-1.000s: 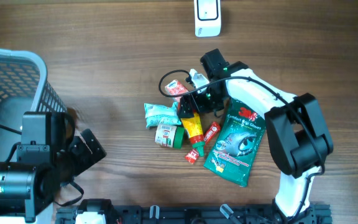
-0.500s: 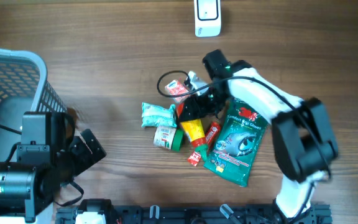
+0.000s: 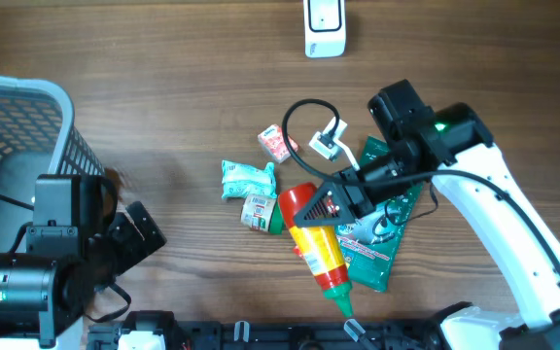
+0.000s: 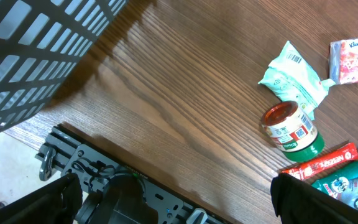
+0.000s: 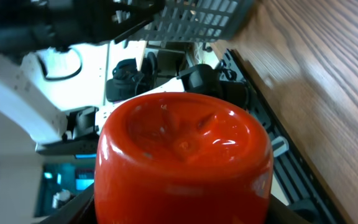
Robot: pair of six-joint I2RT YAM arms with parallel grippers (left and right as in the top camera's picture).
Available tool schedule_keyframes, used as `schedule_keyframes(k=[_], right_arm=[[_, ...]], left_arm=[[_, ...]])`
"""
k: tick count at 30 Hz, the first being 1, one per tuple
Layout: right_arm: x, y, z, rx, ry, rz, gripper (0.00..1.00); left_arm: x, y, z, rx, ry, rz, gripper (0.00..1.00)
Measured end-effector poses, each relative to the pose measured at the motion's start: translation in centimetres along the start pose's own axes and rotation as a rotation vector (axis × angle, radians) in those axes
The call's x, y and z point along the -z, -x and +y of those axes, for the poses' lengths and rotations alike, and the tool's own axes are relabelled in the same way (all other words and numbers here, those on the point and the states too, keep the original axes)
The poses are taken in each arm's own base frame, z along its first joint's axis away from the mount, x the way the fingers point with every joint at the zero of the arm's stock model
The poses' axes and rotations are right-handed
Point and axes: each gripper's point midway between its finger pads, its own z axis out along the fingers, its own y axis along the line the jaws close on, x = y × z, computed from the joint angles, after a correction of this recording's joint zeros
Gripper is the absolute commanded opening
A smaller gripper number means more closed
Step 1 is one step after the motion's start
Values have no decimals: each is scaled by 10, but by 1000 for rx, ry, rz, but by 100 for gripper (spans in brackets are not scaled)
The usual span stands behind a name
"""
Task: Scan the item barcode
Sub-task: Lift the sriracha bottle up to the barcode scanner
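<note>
With the right hand (image 3: 343, 194) clamped round the red-bottomed sauce bottle (image 3: 317, 243), apparently lifted above the green glove packet (image 3: 379, 255), it should turn the label's barcode squarely toward the white scanner (image 3: 324, 24).

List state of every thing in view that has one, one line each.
right fingers: shut on the bottle
bottle: held above the table by its red end, green cap toward the near edge
left fingers: open, holding nothing
can: lying on its side
wipes packet: lying flat
gloves packet: lying flat, partly covered by the bottle
cable: looped, loose
scanner: unused, nothing before it
</note>
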Motion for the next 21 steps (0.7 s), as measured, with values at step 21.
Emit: schedule_keyframes(k=[21], right_arm=[[98, 192, -124, 471, -992, -562, 31]], left_arm=[[0, 0, 0, 0, 0, 1, 100]])
